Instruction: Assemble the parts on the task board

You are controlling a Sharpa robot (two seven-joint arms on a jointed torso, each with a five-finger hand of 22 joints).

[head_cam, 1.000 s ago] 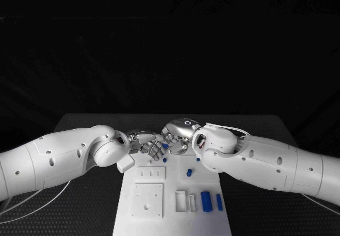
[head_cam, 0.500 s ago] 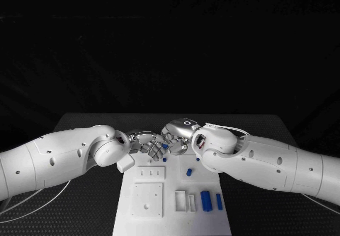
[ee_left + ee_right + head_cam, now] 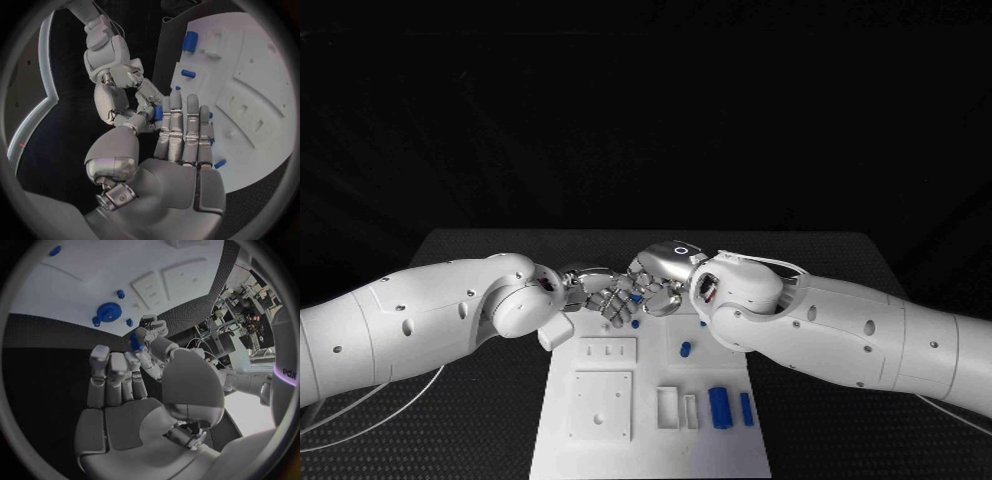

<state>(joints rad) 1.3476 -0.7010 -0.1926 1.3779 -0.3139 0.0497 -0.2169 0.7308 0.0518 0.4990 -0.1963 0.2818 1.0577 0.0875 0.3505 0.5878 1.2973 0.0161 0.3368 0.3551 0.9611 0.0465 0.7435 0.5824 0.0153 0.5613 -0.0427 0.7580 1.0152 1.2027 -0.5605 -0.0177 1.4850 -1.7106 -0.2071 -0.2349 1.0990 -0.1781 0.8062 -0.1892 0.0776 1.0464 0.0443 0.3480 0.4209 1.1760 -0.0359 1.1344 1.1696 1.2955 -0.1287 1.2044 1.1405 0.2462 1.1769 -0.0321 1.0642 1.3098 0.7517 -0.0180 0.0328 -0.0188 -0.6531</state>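
Observation:
Both hands meet above the far end of the white task board. A small blue part sits between their fingertips. In the left wrist view the left hand has its fingers straight and close together. The blue part lies against a fingertip, and the right hand's fingers pinch it from the other side. In the right wrist view the right hand holds the part between thumb and fingertip. On the board below lies a round blue part.
A blue peg lies mid-board, and two blue blocks lie near the right edge beside white slots. White raised plates sit on the left half of the board. Both arms flank the board; black table lies all round it.
The fingers of the two hands have kept still around the blue part. The arms and the parts on the board stay where they were.

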